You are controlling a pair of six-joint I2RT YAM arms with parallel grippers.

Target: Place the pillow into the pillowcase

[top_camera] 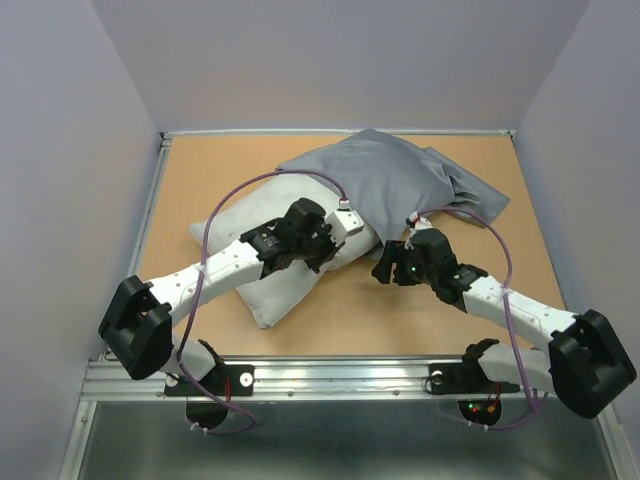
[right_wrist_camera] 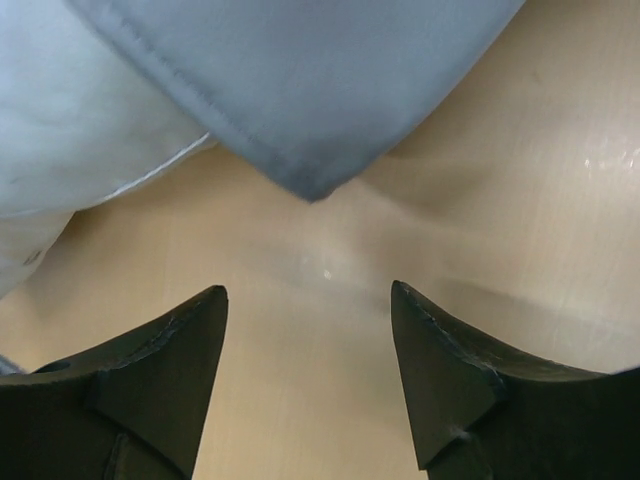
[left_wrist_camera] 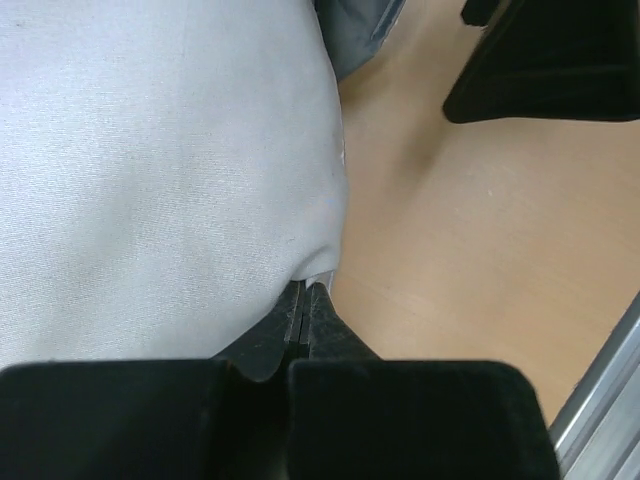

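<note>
Your left gripper (left_wrist_camera: 305,300) has its jaws pressed together on the seam edge of the pillow (top_camera: 268,290), pinching the fabric right at the tips. Your right gripper (right_wrist_camera: 308,292) has its jaws spread over the bare table (top_camera: 200,170), with nothing between them. A corner of the pillowcase (top_camera: 390,180) sits at their 12 o'clock, not touching. Top view: the pillowcase lies toward 1 o'clock, covering the pillow's far end, while the rest pokes out toward 8 o'clock.

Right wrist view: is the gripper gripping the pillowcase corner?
No: the right gripper stands open over the table, with the pillowcase corner ahead of its fingertips, untouched.
</note>
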